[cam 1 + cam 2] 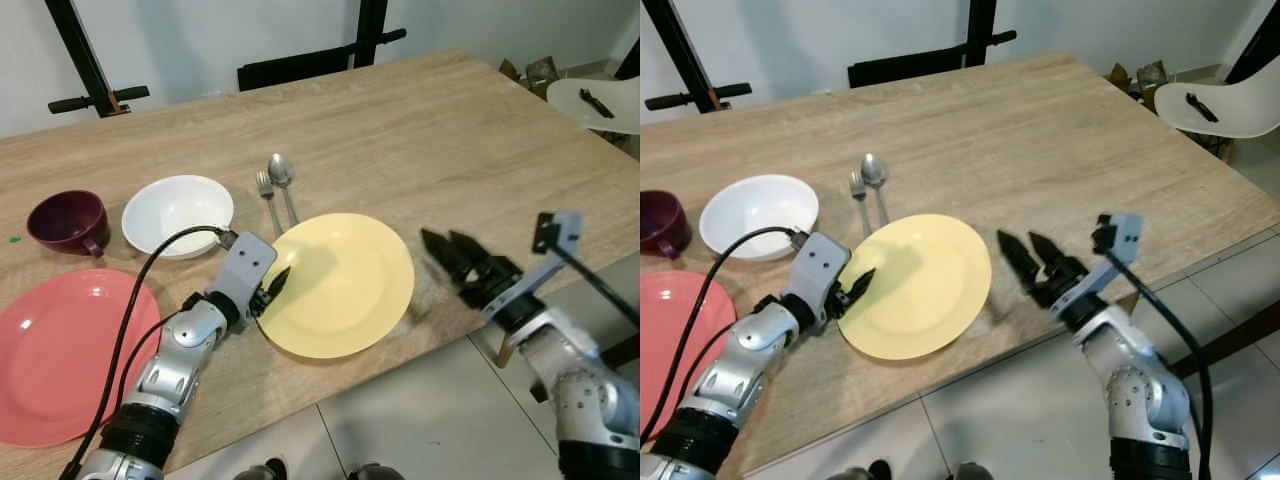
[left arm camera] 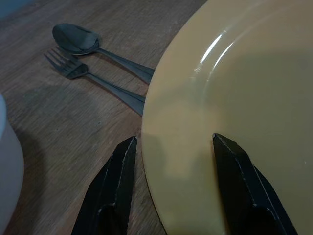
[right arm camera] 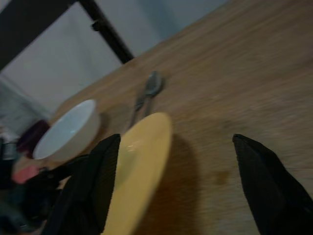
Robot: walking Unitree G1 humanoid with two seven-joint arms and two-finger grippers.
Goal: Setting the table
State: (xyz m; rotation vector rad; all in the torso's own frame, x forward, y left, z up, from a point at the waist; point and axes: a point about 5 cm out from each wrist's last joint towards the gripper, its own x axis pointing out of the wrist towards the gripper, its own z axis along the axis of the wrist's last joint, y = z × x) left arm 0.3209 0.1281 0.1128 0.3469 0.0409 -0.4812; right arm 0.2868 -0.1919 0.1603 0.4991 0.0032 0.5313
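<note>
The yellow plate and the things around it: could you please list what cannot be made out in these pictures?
- Yellow plate: whether its left rim is lifted; the left gripper straddles it, one finger over, one outside.
- Fork and spoon: handle ends hidden under the plate in the left wrist view.
- Pink plate: cut off by the left eye view's edge.
- Right gripper: open; right wrist view is blurred.
</note>
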